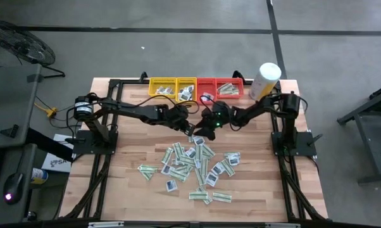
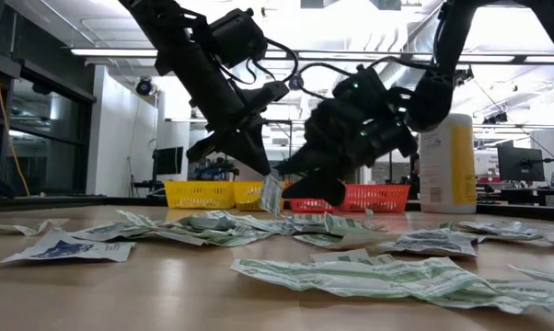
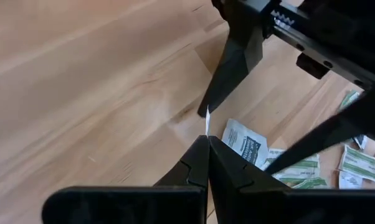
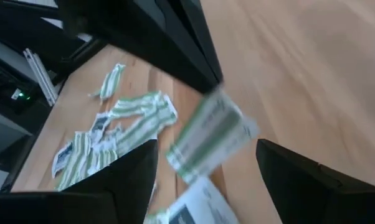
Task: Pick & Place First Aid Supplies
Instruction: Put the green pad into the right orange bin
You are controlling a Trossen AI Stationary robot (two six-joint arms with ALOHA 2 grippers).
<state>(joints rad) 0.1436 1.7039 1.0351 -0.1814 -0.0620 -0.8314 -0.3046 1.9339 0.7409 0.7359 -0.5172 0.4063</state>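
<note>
The first aid supplies [image 1: 193,164] lie in a loose pile of white-and-green strips and small white squares on the wooden table's middle. My left gripper [image 1: 188,128] hangs over the pile's far edge, shut on one white-and-green strip packet [image 4: 209,140]. My right gripper [image 4: 207,149] is open just to the right of it. Its two fingers [image 4: 128,180] stand on either side of the hanging packet with a gap on each side. My left gripper pinches the strip packet by its upper end [image 3: 207,124] between its two fingertips. The fingers slant down from the table's left and far side. The packet hangs below them [image 2: 271,195], edge-on and nearly upright, lifted clear of the table.
Yellow trays [image 1: 171,87] and red trays [image 1: 225,87] stand in a row along the far edge, some with packets in them. A tall white-and-yellow canister [image 1: 266,79] stands at the far right. Bare wood lies left of the pile and between the pile and the trays.
</note>
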